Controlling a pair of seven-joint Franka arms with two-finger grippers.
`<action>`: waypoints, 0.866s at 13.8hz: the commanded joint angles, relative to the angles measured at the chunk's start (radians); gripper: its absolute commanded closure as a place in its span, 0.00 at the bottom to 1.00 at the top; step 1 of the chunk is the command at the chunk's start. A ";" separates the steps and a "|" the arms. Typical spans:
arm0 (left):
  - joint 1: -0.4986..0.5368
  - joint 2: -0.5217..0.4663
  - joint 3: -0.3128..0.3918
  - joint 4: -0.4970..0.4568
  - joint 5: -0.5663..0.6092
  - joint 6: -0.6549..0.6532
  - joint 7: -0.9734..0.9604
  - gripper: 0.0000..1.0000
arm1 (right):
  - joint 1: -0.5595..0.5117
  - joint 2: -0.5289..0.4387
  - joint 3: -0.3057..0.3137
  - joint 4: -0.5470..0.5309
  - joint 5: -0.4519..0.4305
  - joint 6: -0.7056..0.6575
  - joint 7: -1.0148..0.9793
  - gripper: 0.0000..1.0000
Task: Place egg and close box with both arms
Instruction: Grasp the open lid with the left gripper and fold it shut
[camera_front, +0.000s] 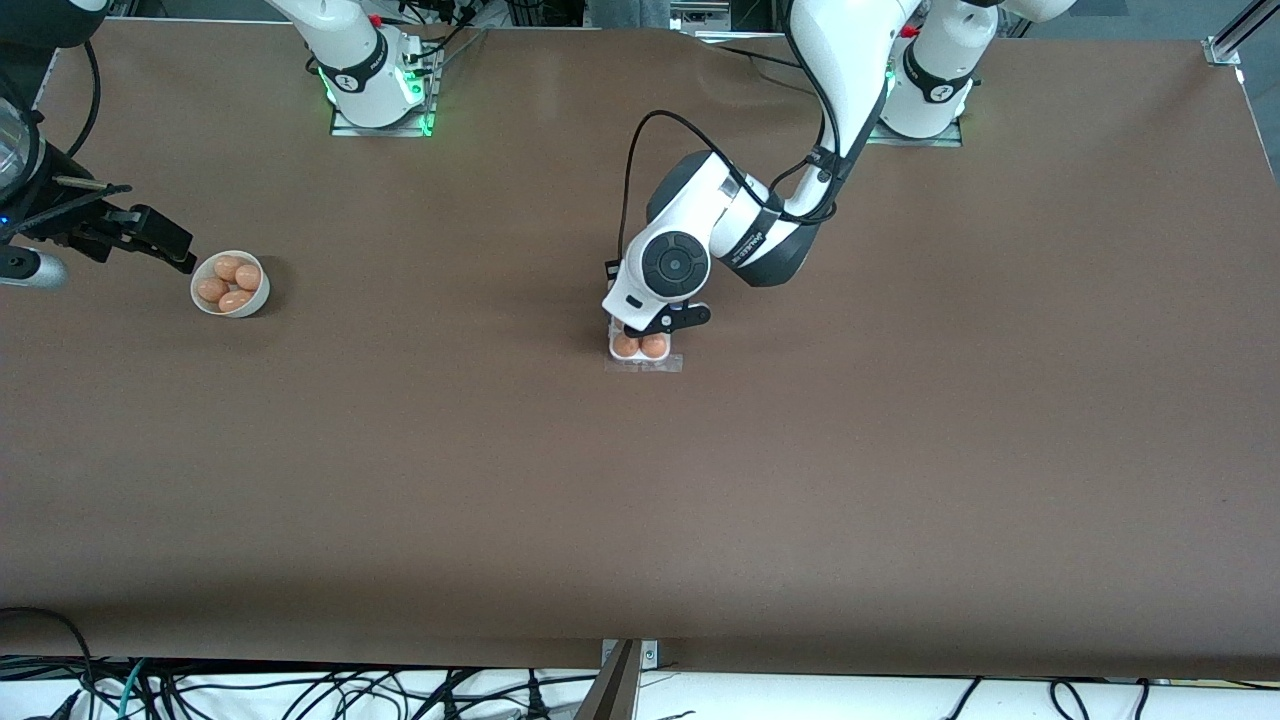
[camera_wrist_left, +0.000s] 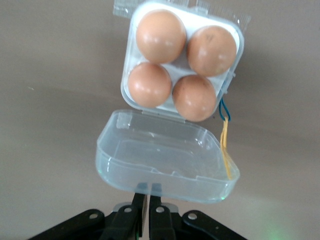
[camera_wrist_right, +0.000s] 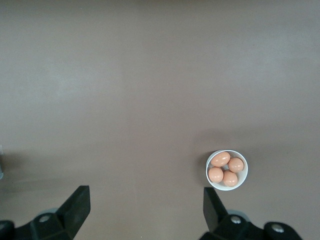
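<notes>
- Left wrist view: box (camera_wrist_left: 182, 65) at mid-tabletop, four tan-orange eggs, one per cell; clear lid (camera_wrist_left: 165, 157) hinged open, tilted up.
- Bowl (camera_front: 231, 285): four more eggs, toward the right arm's end.
- Left tool (camera_wrist_left: 149, 210): fingers pressed together, empty, at the lid's free edge.
- Right tool (camera_wrist_right: 145, 207): spread wide, empty, beside the bowl.
- Tabletop (camera_front: 900, 450): brown, bare elsewhere.
</notes>
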 joint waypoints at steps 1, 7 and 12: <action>-0.005 0.019 0.009 0.051 0.040 0.009 -0.010 0.91 | -0.001 0.005 0.004 0.019 0.013 -0.013 -0.002 0.00; -0.002 0.017 0.061 0.062 0.094 0.095 -0.003 0.91 | 0.001 0.005 0.004 0.019 0.013 -0.011 -0.002 0.00; 0.004 -0.012 0.099 0.090 0.144 0.026 0.002 0.79 | 0.001 0.005 0.004 0.019 0.013 -0.011 0.000 0.00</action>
